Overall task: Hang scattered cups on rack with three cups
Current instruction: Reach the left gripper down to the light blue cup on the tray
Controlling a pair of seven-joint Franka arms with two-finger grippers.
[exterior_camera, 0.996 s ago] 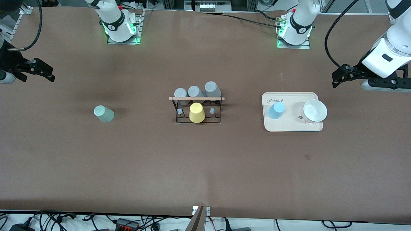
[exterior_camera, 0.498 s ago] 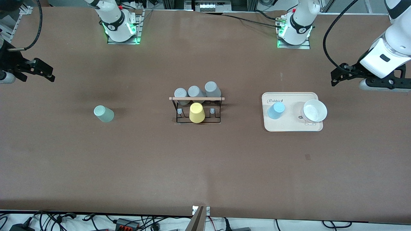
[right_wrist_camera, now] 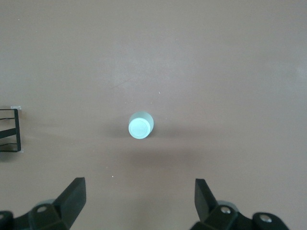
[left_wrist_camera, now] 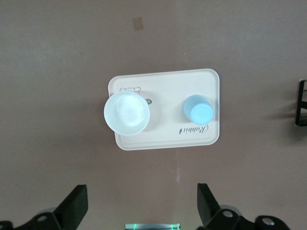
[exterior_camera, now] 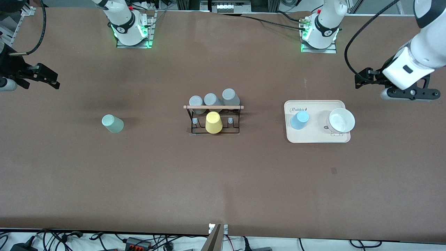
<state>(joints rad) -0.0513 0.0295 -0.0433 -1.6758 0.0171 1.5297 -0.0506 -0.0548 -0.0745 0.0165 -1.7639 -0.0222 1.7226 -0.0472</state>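
Hovering spread wide, empty, above bare brown tabletop [exterior_camera: 223,181] toward each end from black wire rack [exterior_camera: 215,120]: left claw [left_wrist_camera: 142,207], right claw [right_wrist_camera: 139,201]. Light blue cup [exterior_camera: 299,120] upside-down on cream tray [exterior_camera: 315,137] near rack; mint-green cup [exterior_camera: 112,123] well apart from it.

The mint-green cup [exterior_camera: 112,123] stands upside down alone on bare brown table [exterior_camera: 139,181] toward the right arm's end, with open tabletop on every side and the rack [exterior_camera: 215,119] well apart from it. The light blue cup [exterior_camera: 299,120] sits upside down on the cream tray [exterior_camera: 315,138], where the white bowl [exterior_camera: 341,121] stands near it but not touching, leaving a strip of bare tray between them. On the rack, the yellow cup [exterior_camera: 213,122] fills the middle peg nearer the front camera and three grey cups [exterior_camera: 212,100] crowd the row farther from it, while the small pegs [exterior_camera: 195,121] either side of the yellow cup stand bare.
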